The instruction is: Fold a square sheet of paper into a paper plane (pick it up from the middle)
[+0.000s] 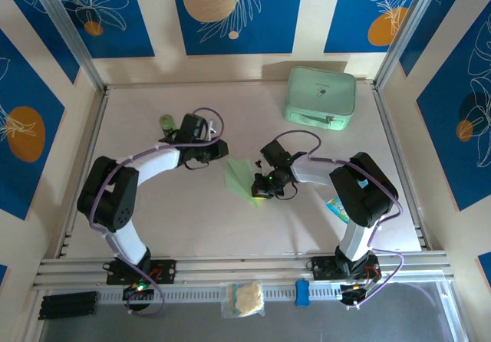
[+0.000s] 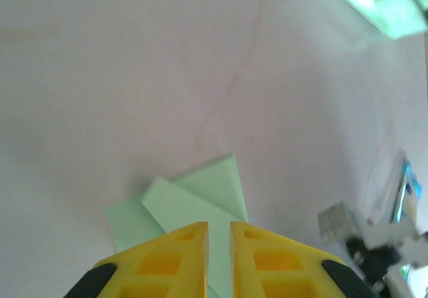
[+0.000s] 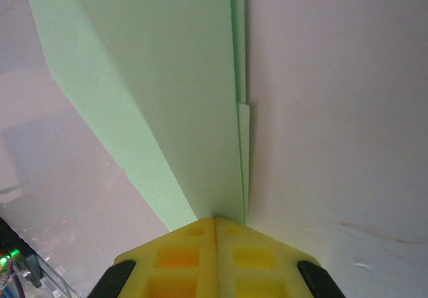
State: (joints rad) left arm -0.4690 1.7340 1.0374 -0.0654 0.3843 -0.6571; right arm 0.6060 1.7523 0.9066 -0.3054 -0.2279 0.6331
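The square sheet of paper (image 1: 242, 177) is pale green and partly folded into overlapping flaps, lying mid-table between the two arms. My right gripper (image 1: 259, 189) is at its near right end. In the right wrist view the yellow fingers (image 3: 215, 219) are pressed together on the folded paper (image 3: 167, 77), whose layers run away from the tips. My left gripper (image 1: 222, 150) is just up and left of the sheet, apart from it. In the left wrist view its jaws (image 2: 219, 228) stand a narrow gap apart with nothing between them, above the paper (image 2: 200, 198).
A thick mint-green case (image 1: 321, 97) sits at the back right. A small green bottle (image 1: 166, 121) stands behind the left arm. A blue card (image 1: 336, 208) lies by the right arm. A bag (image 1: 242, 297) and a blue piece (image 1: 302, 292) rest on the front rail.
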